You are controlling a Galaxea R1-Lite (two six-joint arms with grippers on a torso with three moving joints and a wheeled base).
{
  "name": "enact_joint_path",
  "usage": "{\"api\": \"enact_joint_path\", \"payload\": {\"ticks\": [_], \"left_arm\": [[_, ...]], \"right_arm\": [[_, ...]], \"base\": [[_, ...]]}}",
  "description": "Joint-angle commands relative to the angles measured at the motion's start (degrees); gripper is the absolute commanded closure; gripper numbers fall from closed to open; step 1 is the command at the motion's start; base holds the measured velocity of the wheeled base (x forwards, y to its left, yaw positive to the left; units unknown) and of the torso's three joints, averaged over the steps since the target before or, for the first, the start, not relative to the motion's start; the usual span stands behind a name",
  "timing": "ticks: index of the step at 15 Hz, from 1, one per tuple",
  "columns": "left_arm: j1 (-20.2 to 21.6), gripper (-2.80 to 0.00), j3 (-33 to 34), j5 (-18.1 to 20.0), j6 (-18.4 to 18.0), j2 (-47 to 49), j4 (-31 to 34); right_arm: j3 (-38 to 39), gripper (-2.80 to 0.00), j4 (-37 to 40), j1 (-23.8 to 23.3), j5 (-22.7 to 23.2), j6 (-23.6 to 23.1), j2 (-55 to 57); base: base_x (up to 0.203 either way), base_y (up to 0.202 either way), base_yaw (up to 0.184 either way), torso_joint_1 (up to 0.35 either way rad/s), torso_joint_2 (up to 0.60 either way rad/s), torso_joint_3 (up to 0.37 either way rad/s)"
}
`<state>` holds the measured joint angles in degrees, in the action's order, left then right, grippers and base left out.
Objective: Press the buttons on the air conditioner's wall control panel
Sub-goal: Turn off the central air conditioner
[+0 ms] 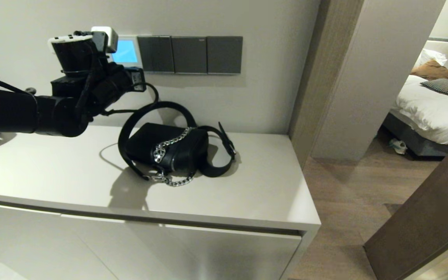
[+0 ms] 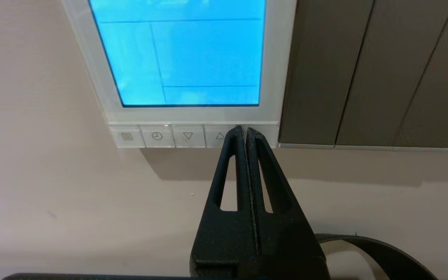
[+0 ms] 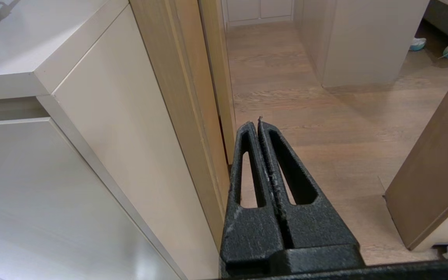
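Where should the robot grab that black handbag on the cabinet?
Grip the black handbag by its strap, coming from above. The strap arches up clear of the body, leaving room for fingers, while the bag's body looks too bulky.

White wall control panel w/ blue-lit screen, dk grey switch plates

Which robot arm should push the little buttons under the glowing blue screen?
The left. Its left gripper, jaws shut, is already at the row of small pale buttons on the white square wall control panel. The right gripper hangs low beside the beige cabinet.
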<state>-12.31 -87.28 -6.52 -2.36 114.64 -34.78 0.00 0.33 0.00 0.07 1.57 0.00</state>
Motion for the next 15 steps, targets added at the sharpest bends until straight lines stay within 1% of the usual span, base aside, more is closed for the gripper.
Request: {"api": "enact_joint_path", "payload": {"ticks": [1, 7, 10, 13, 15], "left_arm": [[0.18, 0.00, 0.06, -0.07, -0.01, 0.14, -0.38], [0.10, 0.00, 3.20, -0.15, 0.02, -2.23, -1.23], [-0.24, 0.00, 5.93, -0.73, -0.05, -5.56, -3.15], [-0.26, 0.00, 8.37, -0.77, -0.01, -9.63, -3.57], [-0.26, 0.00, 11.71, -0.77, 0.03, -13.86, -3.76]], "right_arm": [[0.17, 0.00, 0.02, 0.00, 0.01, 0.02, 0.09], [0.13, 0.00, 0.02, 0.00, 0.01, 0.02, 0.09], [0.09, 0.00, 0.02, 0.00, 0.01, 0.02, 0.09], [0.17, 0.00, 0.02, 0.00, 0.01, 0.02, 0.09], [0.09, 0.00, 0.02, 0.00, 0.01, 0.02, 0.09]], "base": [[0.000, 0.000, 0.000, 0.000, 0.00, 0.000], [0.000, 0.000, 0.000, 0.000, 0.00, 0.000], [0.000, 0.000, 0.000, 0.000, 0.00, 0.000], [0.000, 0.000, 0.000, 0.000, 0.00, 0.000], [0.000, 0.000, 0.000, 0.000, 0.00, 0.000]]}}
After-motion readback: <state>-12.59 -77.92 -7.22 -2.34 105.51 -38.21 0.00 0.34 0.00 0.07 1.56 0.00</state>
